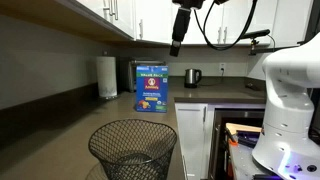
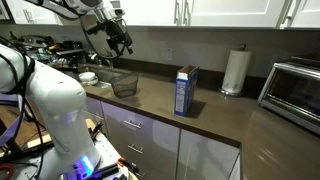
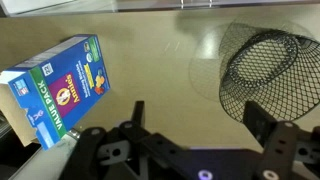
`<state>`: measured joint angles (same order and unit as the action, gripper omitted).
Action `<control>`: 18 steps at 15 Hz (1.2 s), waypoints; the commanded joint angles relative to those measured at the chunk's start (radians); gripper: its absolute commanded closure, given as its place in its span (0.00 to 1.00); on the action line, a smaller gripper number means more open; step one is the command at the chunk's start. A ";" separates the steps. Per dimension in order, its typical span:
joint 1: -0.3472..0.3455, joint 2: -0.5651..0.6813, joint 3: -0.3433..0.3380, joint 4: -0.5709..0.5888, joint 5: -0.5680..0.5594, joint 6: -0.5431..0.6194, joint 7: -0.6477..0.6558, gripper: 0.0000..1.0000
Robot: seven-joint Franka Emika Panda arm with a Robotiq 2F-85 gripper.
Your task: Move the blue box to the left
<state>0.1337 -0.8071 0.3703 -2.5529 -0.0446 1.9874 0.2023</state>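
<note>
The blue box [image 1: 152, 88] stands upright on the dark countertop [image 2: 225, 112] and looks untouched, so pretty much the whole job's left: reach it, grab it, slide it left. The gripper [image 3: 195, 108] hangs high and well apart from it, jaws spread wide, nothing in them. A paper towel roll [image 1: 107, 76] sits near the box, a black wire basket [image 2: 124, 84] and a toaster oven [image 2: 295, 88] are further off, so the roll or basket might crowd the move.
</note>
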 commanded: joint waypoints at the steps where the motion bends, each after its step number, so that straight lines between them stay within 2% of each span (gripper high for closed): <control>1: 0.021 0.007 -0.016 0.003 -0.016 -0.003 0.014 0.00; 8: 0.021 0.007 -0.016 0.003 -0.016 -0.003 0.014 0.00; 13: -0.038 0.006 -0.122 0.088 -0.036 -0.016 -0.008 0.00; 18: -0.080 0.055 -0.235 0.189 -0.069 -0.024 -0.092 0.00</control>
<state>0.0771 -0.8014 0.1737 -2.4296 -0.0921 1.9831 0.1621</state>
